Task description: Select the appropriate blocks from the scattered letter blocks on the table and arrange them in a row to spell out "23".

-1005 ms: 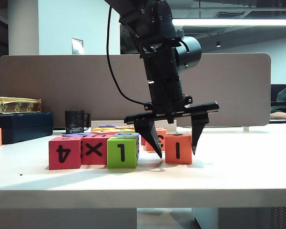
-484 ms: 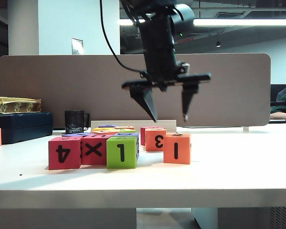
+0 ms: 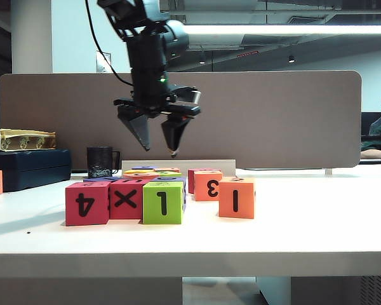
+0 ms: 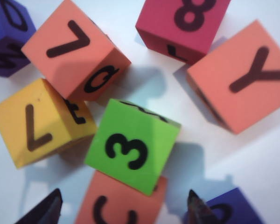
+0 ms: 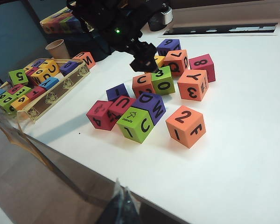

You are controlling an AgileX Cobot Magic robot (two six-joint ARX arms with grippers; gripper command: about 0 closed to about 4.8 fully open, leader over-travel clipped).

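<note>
In the exterior view your left gripper [image 3: 155,150] hangs high over the far left part of the scattered letter blocks [image 3: 126,199], tilted off straight down, jaws spread wide with nothing between them. From this low angle the front row hides most of the cluster on the table [image 3: 317,235], so you cannot pick out the block beneath it. In the left wrist view the target is plain. The lime-green cube [image 4: 133,151] with "3" on top lies directly below, just ahead of the line between the two fingertips [image 4: 42,210] and roughly centred between them. This is what the coming move turns on: the cube sits turned at an angle to that line, corners toward the tips instead of flat faces. I judge you will need a wrist roll before dropping. Neighbours crowd it closely: an orange "C" cube [image 4: 116,205] touching on one side, a yellow cube [image 4: 37,123] and an orange "7" cube [image 4: 72,49] just beside it. In the right wrist view the left gripper hovers over that same green cube, deep in the cluster. The orange cube with "2" on top [image 5: 185,125] stands alone to the near right, well apart from it. That makes the left arm by far the nearer one. The right gripper [image 5: 121,205] shows only as a dark blur at the picture's edge, well apart from the blocks, and whether its jaws are spread or closed you cannot tell.
</note>
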